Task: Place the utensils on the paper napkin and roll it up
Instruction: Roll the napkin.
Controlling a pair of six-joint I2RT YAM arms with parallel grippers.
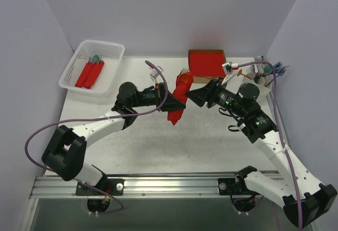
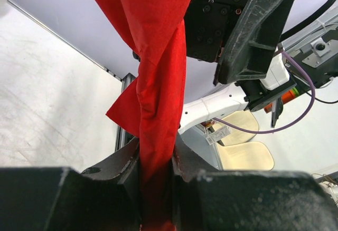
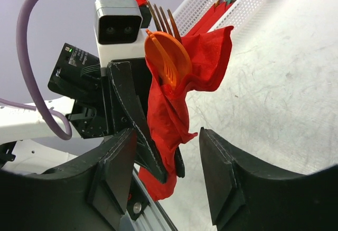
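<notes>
The paper napkin (image 1: 178,102) hangs above the table as a loosely twisted red roll, tilted, with its lower end free. My left gripper (image 1: 168,98) is shut on it, and in the left wrist view the red paper (image 2: 158,99) is pinched between the two black jaws (image 2: 157,160). Utensils stick out of the roll's top: an orange spoon (image 3: 168,62) and fork tines (image 3: 162,20), also seen from above (image 1: 184,74). My right gripper (image 1: 196,95) stands open just right of the roll. Its fingers (image 3: 117,162) straddle the napkin (image 3: 177,109) without touching it.
A white basket (image 1: 105,44) at the back left holds finished red rolls (image 1: 90,74). A thick red stack on brown cardboard (image 1: 207,62) sits at the back centre. A holder with several loose utensils (image 1: 261,74) stands at the back right. Purple cables loop around both arms.
</notes>
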